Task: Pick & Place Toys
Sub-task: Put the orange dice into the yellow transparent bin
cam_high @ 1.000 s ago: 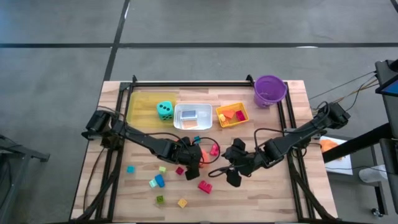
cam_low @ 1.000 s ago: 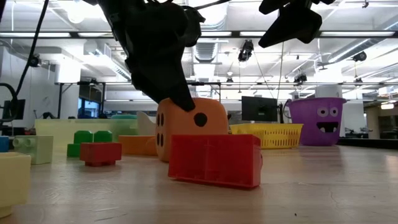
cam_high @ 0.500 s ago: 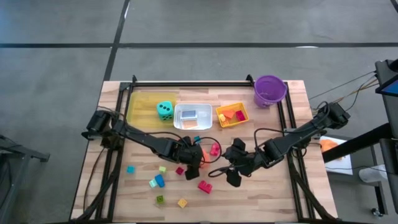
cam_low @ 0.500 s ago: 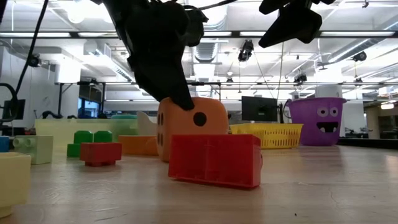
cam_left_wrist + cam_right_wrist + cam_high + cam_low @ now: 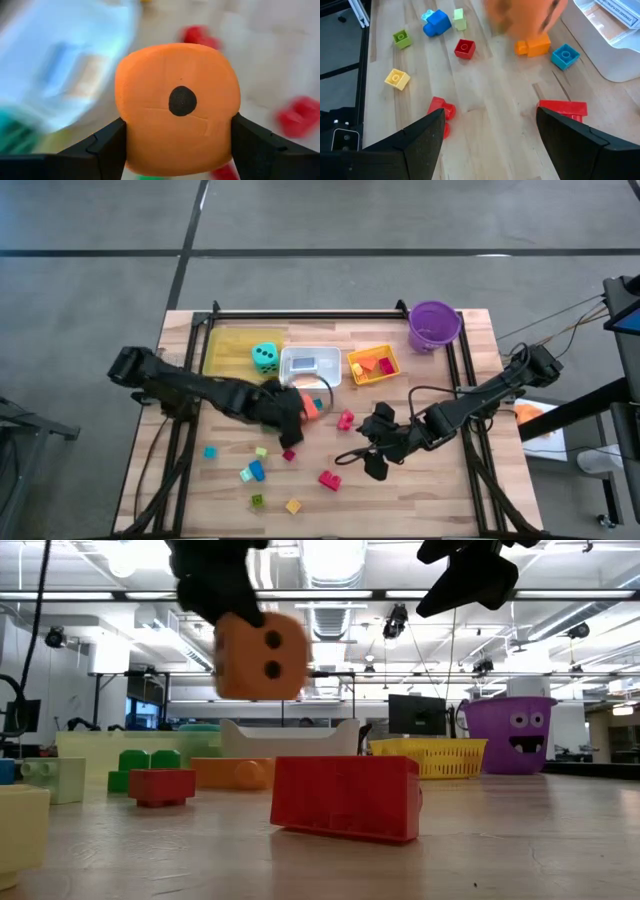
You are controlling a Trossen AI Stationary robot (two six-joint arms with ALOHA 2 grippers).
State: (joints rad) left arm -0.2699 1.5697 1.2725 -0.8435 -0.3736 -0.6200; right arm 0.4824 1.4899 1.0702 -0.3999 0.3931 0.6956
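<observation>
The left gripper (image 5: 177, 145) is clamped on the orange die (image 5: 177, 107), one finger on each side face. In the low view the die (image 5: 260, 655) hangs clear above the table (image 5: 440, 500). In the high view it (image 5: 309, 406) sits at 6 o'clock of the white tray (image 5: 311, 364), just beside that tray's near rim.

The right gripper (image 5: 490, 132) has its fingers spread wide and holds nothing. It hovers over bare wood at 3 o'clock of the table centre (image 5: 378, 442).

Surroundings, high view:
- One teal die (image 5: 264, 357) in the yellow tray (image 5: 225, 350), at 9 o'clock of the white tray.
- One yellow basket (image 5: 373, 365) at 3 o'clock of the white tray.
- One purple bucket (image 5: 434, 326) at 2 o'clock of the basket.
- Loose blocks on the table: three red or pink (image 5: 329, 478), four blue or teal (image 5: 257, 470), about three yellow or green (image 5: 293, 505).

Nothing stands between the held die and the white tray.

View differences: only the low view shows the die lifted off the table, plus a face on the bucket (image 5: 518, 735). The right wrist view shows an orange block (image 5: 534, 47) and a teal block (image 5: 564, 55) near the white tray. The left wrist view shows a single-dot face.
</observation>
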